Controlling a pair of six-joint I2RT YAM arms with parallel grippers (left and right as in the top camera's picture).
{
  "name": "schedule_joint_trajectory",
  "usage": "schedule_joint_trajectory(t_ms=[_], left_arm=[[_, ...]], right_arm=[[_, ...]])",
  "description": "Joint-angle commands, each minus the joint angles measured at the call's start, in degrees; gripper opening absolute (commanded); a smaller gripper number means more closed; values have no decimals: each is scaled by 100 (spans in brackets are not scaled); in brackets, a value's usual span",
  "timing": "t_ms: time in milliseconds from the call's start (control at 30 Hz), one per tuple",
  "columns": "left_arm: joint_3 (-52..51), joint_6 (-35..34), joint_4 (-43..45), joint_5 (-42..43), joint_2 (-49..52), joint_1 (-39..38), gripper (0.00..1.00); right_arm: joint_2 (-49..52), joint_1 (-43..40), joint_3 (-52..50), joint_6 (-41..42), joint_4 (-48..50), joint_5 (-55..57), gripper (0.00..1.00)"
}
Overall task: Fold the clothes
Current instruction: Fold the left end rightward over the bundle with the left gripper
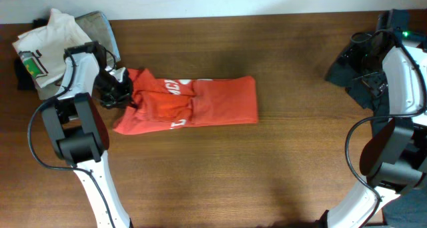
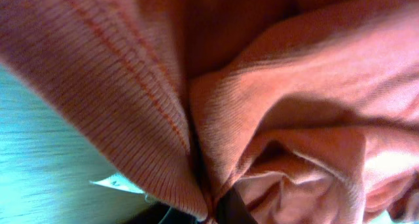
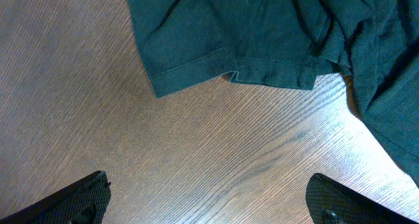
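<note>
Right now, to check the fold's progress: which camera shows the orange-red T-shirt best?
Overhead: the whole T-shirt lies in view, the left tool at its bunched end. Left wrist fills with close-up orange fabric. Right wrist shows none of it, just a dark garment.

Hemmed in at the left end effector (image 1: 117, 88) by the bunched T-shirt (image 1: 213, 101), with cloth close across most of the wrist view. Blocked behind its wrist by a white shirt (image 1: 47, 38) lying over a grey garment (image 1: 100, 25). Bare worktop (image 1: 220, 168) past the T-shirt's long edge. Bare wood between the spread fingers of the right end effector (image 3: 206, 181). Just ahead, barred by a dark garment (image 3: 262, 34), nearest beside one finger.
</note>
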Motion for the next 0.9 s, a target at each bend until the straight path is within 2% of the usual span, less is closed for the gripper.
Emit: schedule_joint_trajectory(t_ms=[0,133,300,600,867], left_arm=[[887,-450,-498,-1447,269,81,1],[1604,-518,-1080,-1445,269,-63,1],[2380,-579,-1814,-1443,264,-706,1],[2640,-636,-1705,-1449,264,-2347,1],[2638,-765,-1681,-1445,264,-3156,1]], right_arm=[[-17,-9,37,52,-17,72,99],[-17,-9,37,52,-15,70,99],[-17,-9,37,52,-15,70,99],[-17,-9,37,52,-15,72,99],[-17,-9,37,52,-15,70,99]])
